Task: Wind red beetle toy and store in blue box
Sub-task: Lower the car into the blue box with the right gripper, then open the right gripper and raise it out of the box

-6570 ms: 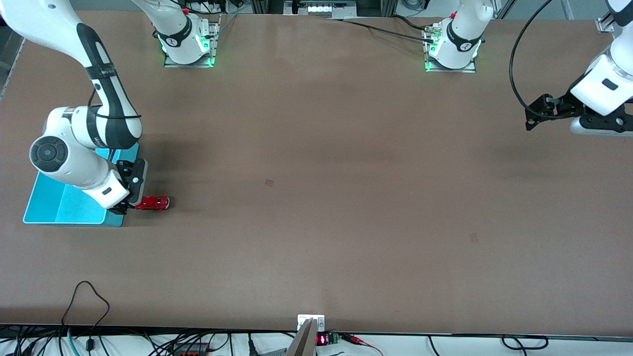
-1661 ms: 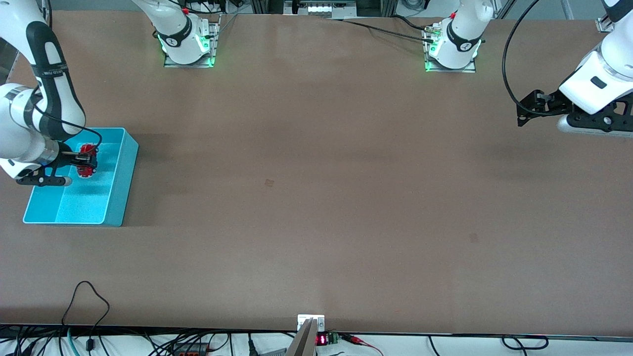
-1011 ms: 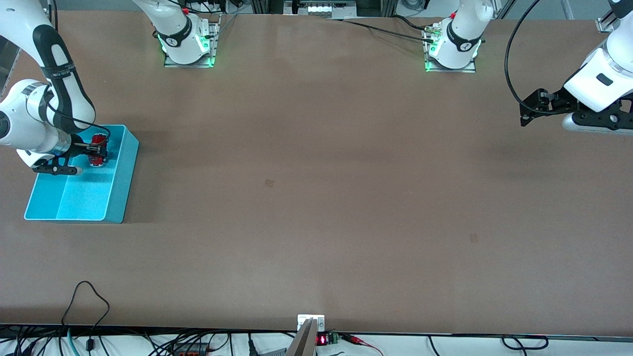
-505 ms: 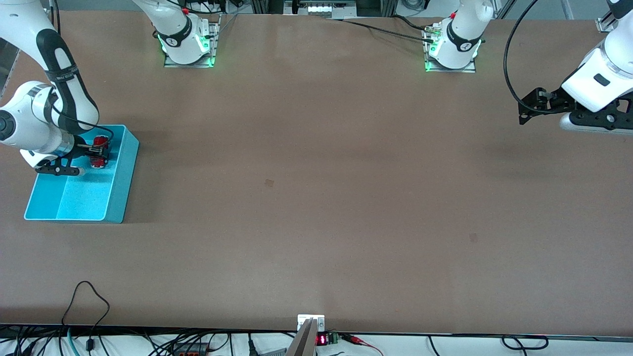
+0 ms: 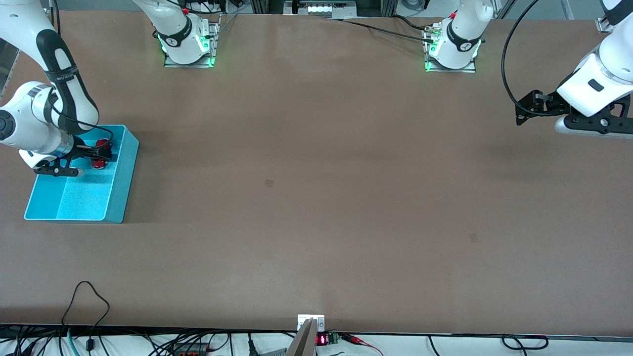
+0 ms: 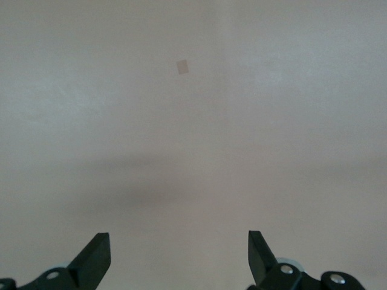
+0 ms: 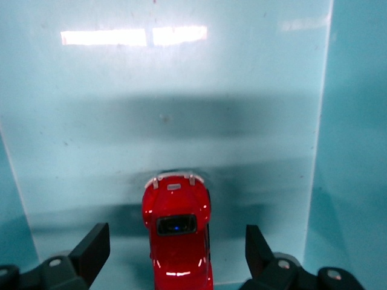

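Note:
The red beetle toy (image 5: 103, 145) lies on the floor of the blue box (image 5: 123, 178), at the box's end farther from the front camera. My right gripper (image 5: 101, 154) reaches down into the box and is open. In the right wrist view its fingers (image 7: 91, 248) stand wide on both sides of the toy (image 7: 177, 235), clear of it, with the box wall (image 7: 357, 151) alongside. My left gripper (image 5: 524, 110) is open and empty, waiting above bare table at the left arm's end; the left wrist view shows only its gripper (image 6: 178, 257) over the table.
The box stands at the right arm's end of the brown table (image 5: 316, 198). Both arm bases (image 5: 188, 42) are along the table's edge farthest from the front camera. Cables (image 5: 89, 296) lie at the edge nearest that camera.
My right gripper carried the toy from the table beside the box into the box and lowered it. Its fingers have now opened off the toy. The left arm only shifted slightly.

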`<move>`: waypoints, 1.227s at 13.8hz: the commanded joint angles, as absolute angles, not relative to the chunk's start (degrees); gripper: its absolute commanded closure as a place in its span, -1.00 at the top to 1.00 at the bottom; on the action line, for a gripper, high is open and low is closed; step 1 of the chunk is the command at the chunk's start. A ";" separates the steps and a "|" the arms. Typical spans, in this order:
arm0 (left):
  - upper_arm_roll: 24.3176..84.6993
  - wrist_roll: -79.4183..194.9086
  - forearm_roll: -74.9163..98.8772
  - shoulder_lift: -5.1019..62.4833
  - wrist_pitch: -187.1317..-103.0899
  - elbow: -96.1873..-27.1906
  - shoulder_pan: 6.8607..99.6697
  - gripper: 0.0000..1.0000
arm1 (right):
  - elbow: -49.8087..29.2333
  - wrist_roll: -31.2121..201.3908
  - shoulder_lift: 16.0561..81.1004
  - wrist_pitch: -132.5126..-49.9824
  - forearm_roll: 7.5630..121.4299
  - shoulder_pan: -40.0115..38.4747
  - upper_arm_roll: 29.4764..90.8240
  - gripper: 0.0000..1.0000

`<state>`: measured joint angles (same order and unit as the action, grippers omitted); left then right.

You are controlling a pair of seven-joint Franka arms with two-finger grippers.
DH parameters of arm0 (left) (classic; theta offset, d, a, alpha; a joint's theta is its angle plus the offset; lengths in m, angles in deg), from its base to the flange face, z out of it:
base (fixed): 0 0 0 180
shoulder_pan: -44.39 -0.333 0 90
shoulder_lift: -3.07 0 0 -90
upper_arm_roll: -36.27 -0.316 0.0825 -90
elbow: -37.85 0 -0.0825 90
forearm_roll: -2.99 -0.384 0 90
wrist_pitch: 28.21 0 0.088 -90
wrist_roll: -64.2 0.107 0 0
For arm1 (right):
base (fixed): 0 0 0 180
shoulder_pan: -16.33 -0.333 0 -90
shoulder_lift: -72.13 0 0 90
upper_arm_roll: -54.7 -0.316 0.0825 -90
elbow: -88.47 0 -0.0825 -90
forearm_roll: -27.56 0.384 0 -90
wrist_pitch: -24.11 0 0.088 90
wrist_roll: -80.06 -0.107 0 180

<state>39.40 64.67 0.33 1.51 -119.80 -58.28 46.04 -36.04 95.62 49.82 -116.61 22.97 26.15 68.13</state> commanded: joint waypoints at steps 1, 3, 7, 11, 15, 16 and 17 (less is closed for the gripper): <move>39.79 64.02 -0.09 1.93 -118.92 -56.99 46.06 1.00 | -33.19 95.70 53.58 -112.85 23.17 25.47 67.71 1.00; 39.79 64.02 -0.09 1.93 -118.83 -56.90 46.32 1.00 | -29.15 95.70 55.68 -107.05 23.08 24.94 67.36 1.00; 39.79 64.11 0.00 1.93 -118.83 -56.99 46.15 1.00 | -23.08 95.61 61.66 -96.68 22.99 24.77 63.94 1.00; 39.79 64.11 0.00 1.93 -118.83 -56.99 46.06 1.00 | -12.46 95.70 63.08 -82.27 22.99 24.68 60.33 1.00; 39.79 64.11 0.00 1.93 -118.83 -57.07 46.41 1.00 | -6.29 95.79 65.45 -73.99 23.17 24.68 57.00 1.00; 39.79 64.11 0.00 2.01 -118.83 -56.99 46.50 1.00 | -5.32 95.79 66.15 -71.80 23.17 24.68 56.12 1.00; 39.79 64.11 -0.09 2.10 -118.91 -56.90 46.76 1.00 | -4.26 95.79 66.50 -69.78 23.26 24.68 55.06 1.00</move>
<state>39.54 64.66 0.33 1.50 -119.80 -58.27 46.31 -6.43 95.65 65.76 -73.69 22.96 24.40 56.81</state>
